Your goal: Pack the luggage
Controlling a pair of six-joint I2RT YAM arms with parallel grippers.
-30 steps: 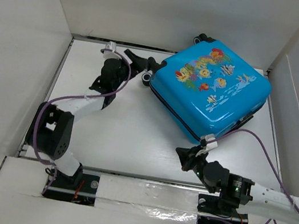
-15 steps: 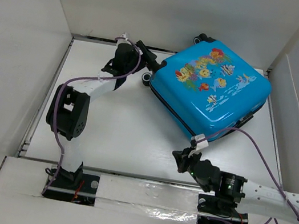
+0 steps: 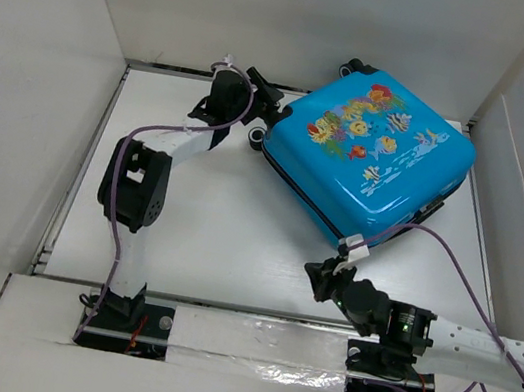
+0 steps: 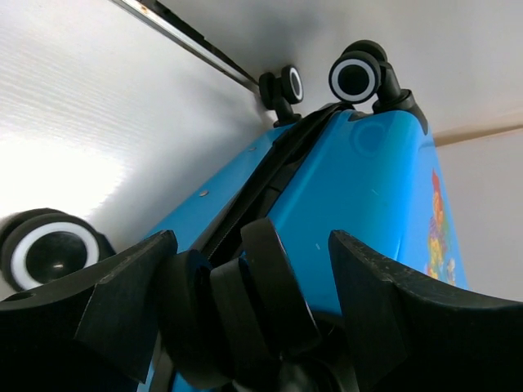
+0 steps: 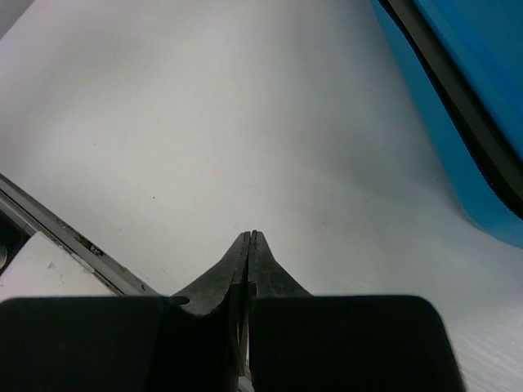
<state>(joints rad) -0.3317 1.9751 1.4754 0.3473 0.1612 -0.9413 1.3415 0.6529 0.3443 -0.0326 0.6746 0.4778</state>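
I saw the blue fish-print suitcase (image 3: 370, 159) lying shut, far right on the tabletop (image 3: 216, 229); left fingers (image 4: 122, 286) stood spread around its black wheel (image 4: 265, 282); right fingers (image 5: 237, 261) were pressed together, empty, near its front edge

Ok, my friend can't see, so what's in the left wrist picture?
The left hand is open, its two black fingers either side of a black wheel on the bright-blue luggage. The luggage lies on a white table, with three more white-rimmed wheels in view.

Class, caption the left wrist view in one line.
Open left tool straddles a black caster wheel of the bright-blue hard-shell suitcase.
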